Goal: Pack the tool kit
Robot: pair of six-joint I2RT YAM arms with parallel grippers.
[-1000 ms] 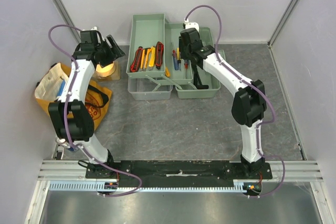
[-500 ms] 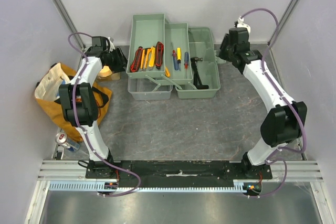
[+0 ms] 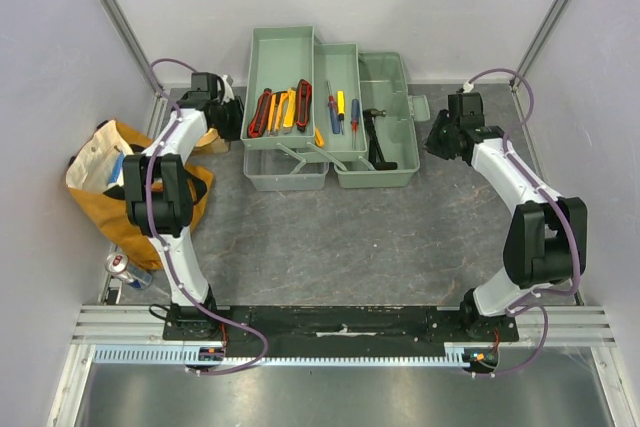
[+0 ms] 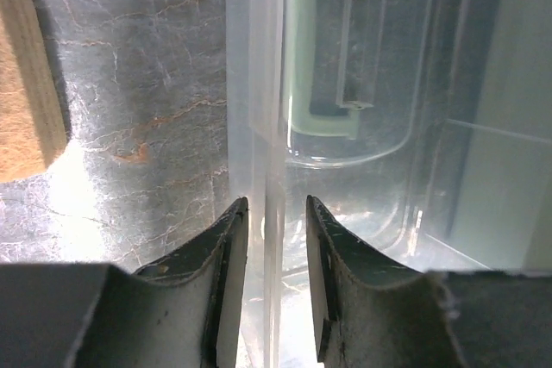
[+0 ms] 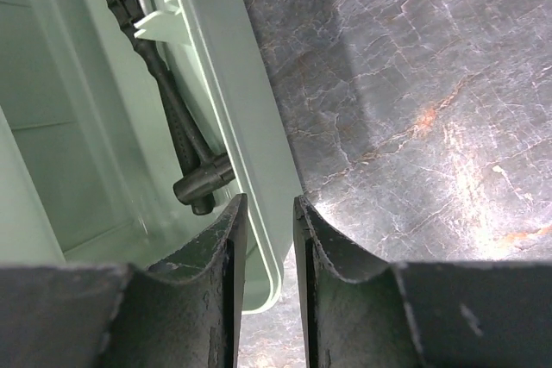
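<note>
The pale green toolbox [image 3: 392, 175] stands open at the back of the table with its trays spread. Red-handled utility knives [image 3: 262, 112], screwdrivers [image 3: 340, 107] and a black hammer [image 3: 378, 142] lie in it. My left gripper [image 3: 232, 119] is at the box's left side. In the left wrist view this gripper [image 4: 276, 200] straddles the translucent lid's edge [image 4: 259, 118], with a narrow gap on each side. My right gripper [image 3: 432, 139] is at the box's right side. In the right wrist view the right gripper [image 5: 269, 197] straddles the green side wall [image 5: 237, 101], narrowly open.
A yellow-orange cloth bag [image 3: 110, 172] lies at the left, with a can [image 3: 122, 265] in front of it. A wooden block [image 3: 210, 139] sits just left of the toolbox, beside my left gripper. Grey walls stand on both sides and behind.
My left gripper moved right from the wooden block to the toolbox's left edge and narrowed. My right arm swung from over the box to its right side, jaws narrowing.
</note>
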